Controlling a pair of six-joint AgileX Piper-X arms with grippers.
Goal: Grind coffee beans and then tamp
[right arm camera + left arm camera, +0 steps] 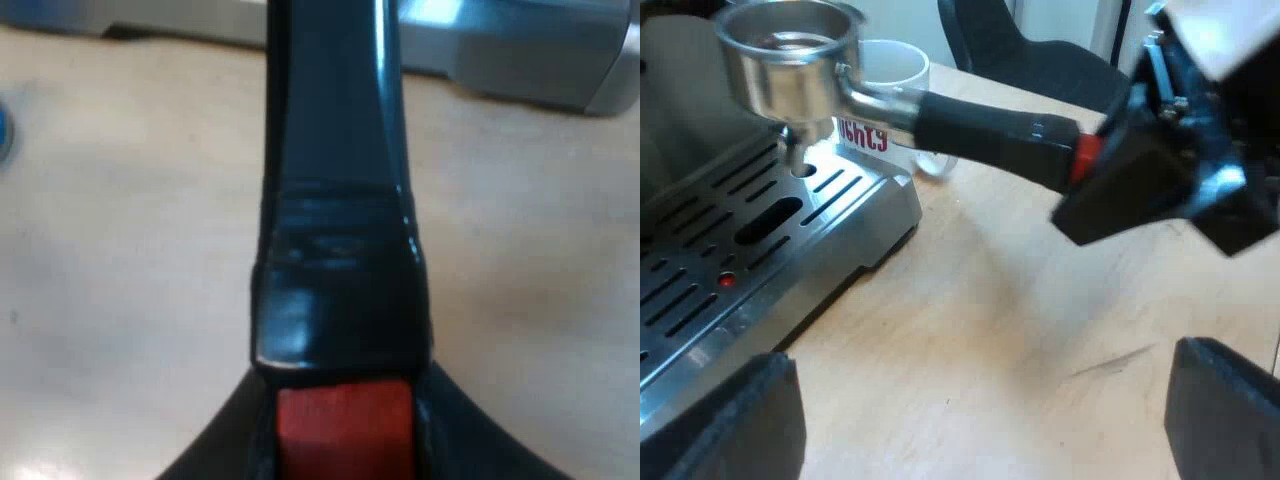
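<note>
The wooden table is the widest thing. On it stands the espresso machine, with its slotted metal tray toward my left wrist. My right gripper is closed on the red end of the holder. The holder is in the air. Its metal basket is over the tray, and in the left wrist view the dark handle runs from the basket toward about four o'clock. My left gripper hangs over bare wood just beside the tray's corner, fingers far apart and with nothing between them. A white mug with red letters stands on the table behind the basket, at about its three o'clock.
</note>
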